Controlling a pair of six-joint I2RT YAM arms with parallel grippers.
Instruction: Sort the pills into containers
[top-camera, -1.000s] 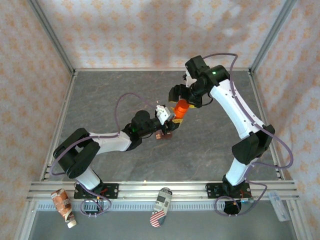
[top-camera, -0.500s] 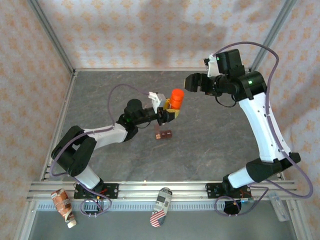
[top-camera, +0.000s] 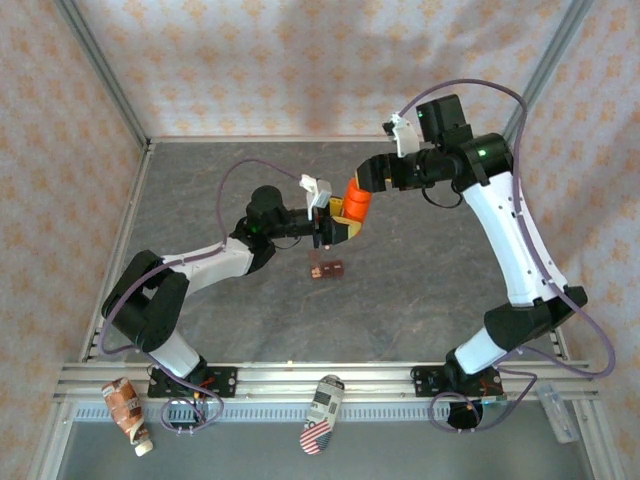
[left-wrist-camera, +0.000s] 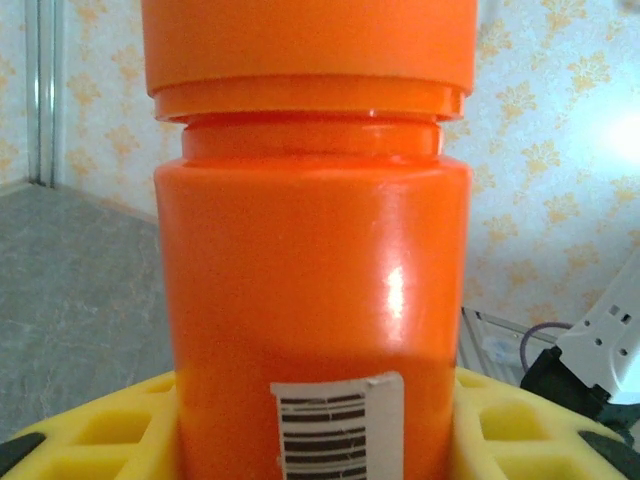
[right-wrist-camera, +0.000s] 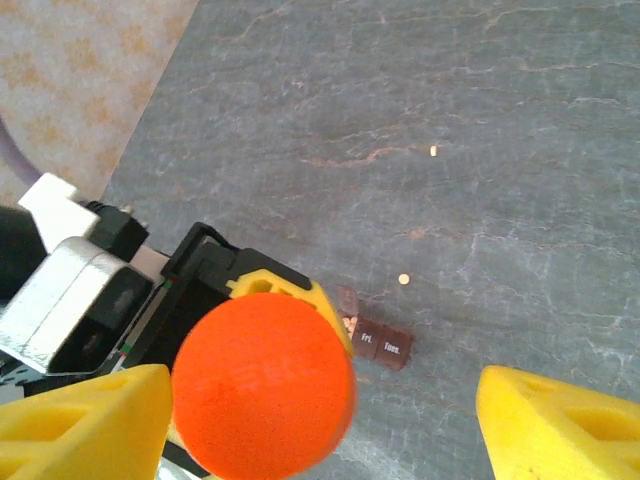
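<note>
My left gripper (top-camera: 342, 222) is shut on the lower body of the orange bottle (top-camera: 356, 199), holding it off the table with its cap on. In the left wrist view the bottle (left-wrist-camera: 310, 250) stands between the yellow fingers (left-wrist-camera: 100, 435). My right gripper (top-camera: 369, 177) is open at the cap; its yellow fingers (right-wrist-camera: 90, 425) flank the orange cap (right-wrist-camera: 265, 395) without touching it. The dark red-brown container (top-camera: 327, 269) lies on the table below the bottle. In the right wrist view, this container (right-wrist-camera: 380, 343) has one lid open over several tan pills (right-wrist-camera: 350, 322). Two loose pills (right-wrist-camera: 403, 279) lie on the table.
The grey stone-patterned table (top-camera: 420, 280) is walled by patterned panels and metal rails. A second loose pill (right-wrist-camera: 433, 151) lies farther out. A crumpled packet (top-camera: 127, 408) and a striped object (top-camera: 322, 412) sit below the near rail.
The left gripper lifted the bottle up and away from the container. The right arm swung out to the right, then came back in, open, to the cap.
</note>
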